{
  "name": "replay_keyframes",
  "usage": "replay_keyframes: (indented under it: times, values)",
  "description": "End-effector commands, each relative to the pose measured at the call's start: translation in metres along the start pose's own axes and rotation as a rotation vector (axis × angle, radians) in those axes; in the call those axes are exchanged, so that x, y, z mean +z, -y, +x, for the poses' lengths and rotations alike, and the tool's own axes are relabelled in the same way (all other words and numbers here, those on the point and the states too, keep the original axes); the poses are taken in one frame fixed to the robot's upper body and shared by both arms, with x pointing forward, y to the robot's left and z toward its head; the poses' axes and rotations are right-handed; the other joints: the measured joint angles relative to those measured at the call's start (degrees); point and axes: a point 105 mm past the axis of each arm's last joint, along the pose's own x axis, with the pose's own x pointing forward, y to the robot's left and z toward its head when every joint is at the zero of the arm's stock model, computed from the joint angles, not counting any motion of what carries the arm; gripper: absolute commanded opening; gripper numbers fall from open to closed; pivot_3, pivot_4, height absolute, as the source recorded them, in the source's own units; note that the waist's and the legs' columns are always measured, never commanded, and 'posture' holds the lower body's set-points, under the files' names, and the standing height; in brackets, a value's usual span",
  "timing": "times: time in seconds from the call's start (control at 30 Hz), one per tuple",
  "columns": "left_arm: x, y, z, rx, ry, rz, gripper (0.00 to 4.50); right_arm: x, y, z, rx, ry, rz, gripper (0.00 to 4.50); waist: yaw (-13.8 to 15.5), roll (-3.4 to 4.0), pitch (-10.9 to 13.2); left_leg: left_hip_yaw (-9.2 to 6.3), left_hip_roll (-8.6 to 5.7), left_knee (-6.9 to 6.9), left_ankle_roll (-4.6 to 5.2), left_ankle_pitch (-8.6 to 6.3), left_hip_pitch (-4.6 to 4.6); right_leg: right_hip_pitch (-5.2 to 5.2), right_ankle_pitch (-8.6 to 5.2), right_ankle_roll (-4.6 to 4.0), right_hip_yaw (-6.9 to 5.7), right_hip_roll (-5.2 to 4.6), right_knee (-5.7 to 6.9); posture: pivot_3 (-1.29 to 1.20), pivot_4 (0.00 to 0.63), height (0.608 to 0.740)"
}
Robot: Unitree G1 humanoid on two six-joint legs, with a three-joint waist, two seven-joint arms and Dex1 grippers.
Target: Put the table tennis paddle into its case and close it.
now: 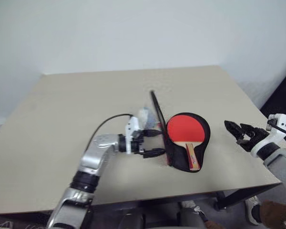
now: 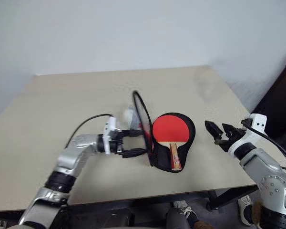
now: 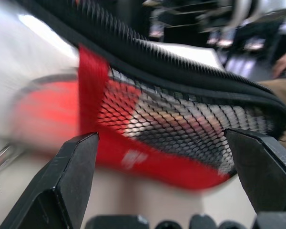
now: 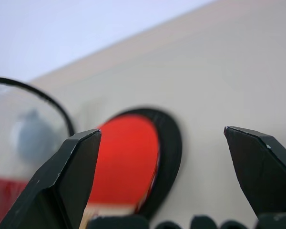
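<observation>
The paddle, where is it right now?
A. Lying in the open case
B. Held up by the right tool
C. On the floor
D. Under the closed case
A: the paddle lies red face up on the black lower half of the case, whose lid stands up on edge beside it.
</observation>
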Motion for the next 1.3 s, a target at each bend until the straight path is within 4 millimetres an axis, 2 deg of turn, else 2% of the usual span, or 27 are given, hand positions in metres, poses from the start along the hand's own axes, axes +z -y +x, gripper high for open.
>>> replay_keyframes:
  times: [0.03,0.2,0.4,0.53,0.7,0.87,1.03,1.2,1.3]
  values:
    - [0.003,-0.002,0.015,-0.012,-0.023,-0.021,4.5,0.012,-0.002,0.005,-0.037,0.069,-0.026,4.48,-0.19,0.02,-0.01,-0.01,0.0,-0.01,0.0,0.0,0.01,-0.01,0.0,0.0,0.0,0.01,0.01,0.0,0.0,0.74]
    - [-0.007,-0.003,0.017,0.016,-0.054,-0.122,4.5,0.011,-0.006,0.009,-0.047,0.086,-0.031,4.48,-0.2,0.16,-0.02,0.0,0.0,-0.08,0.01,0.01,0.03,-0.07,0.0,0.0,0.04,0.03,0.05,0.0,0.0,0.74]
    - [0.003,-0.011,-0.008,0.089,-0.087,-0.27,4.5,0.003,-0.004,0.01,-0.07,0.075,-0.03,4.48,-0.19,0.18,-0.01,-0.03,0.0,-0.03,0.02,0.01,0.01,-0.05,0.0,0.0,0.03,0.03,0.07,0.0,0.0,0.74]
    - [-0.011,-0.013,-0.015,0.143,-0.161,-0.376,4.5,-0.002,-0.006,0.014,-0.068,0.065,-0.016,4.48,-0.13,0.2,-0.02,-0.03,0.0,-0.03,0.01,0.01,0.02,-0.03,0.0,0.0,0.03,0.02,0.06,0.0,0.0,0.74]
    - [-0.024,-0.01,-0.001,0.148,-0.197,-0.562,4.5,-0.007,-0.006,0.017,-0.071,0.04,-0.017,4.48,-0.08,0.2,-0.02,-0.03,0.0,-0.01,0.01,0.01,0.02,-0.02,0.0,0.0,0.01,0.02,0.06,0.0,0.0,0.74]
    - [-0.025,-0.008,0.021,0.135,-0.177,-0.738,4.5,-0.008,0.002,0.017,-0.107,0.029,-0.012,4.48,-0.06,0.22,-0.02,-0.07,-0.01,0.03,0.01,0.01,0.04,0.04,0.0,0.01,-0.03,0.02,0.05,0.0,0.0,0.74]
    - [-0.026,0.011,0.036,0.025,-0.215,-0.821,4.5,-0.011,0.005,0.016,-0.125,0.018,-0.005,4.48,-0.15,0.22,-0.03,-0.05,-0.01,0.01,0.01,0.01,0.05,0.05,0.0,0.01,-0.03,0.02,0.04,0.0,0.0,0.74]
    - [-0.021,0.01,0.038,0.015,-0.18,-0.874,4.5,-0.012,0.007,0.016,-0.144,0.017,-0.015,4.48,-0.14,0.22,-0.03,-0.05,-0.01,0.01,0.01,0.01,0.05,0.05,0.0,0.01,-0.03,0.02,0.03,0.0,0.0,0.74]
    - [-0.017,0.012,0.04,-0.003,-0.156,-0.89,3.93,-0.012,0.012,0.017,-0.177,0.018,-0.017,4.5,-0.15,0.22,-0.02,-0.05,-0.01,0.01,0.01,0.01,0.05,0.05,0.0,0.01,-0.03,0.02,0.03,0.0,0.0,0.74]
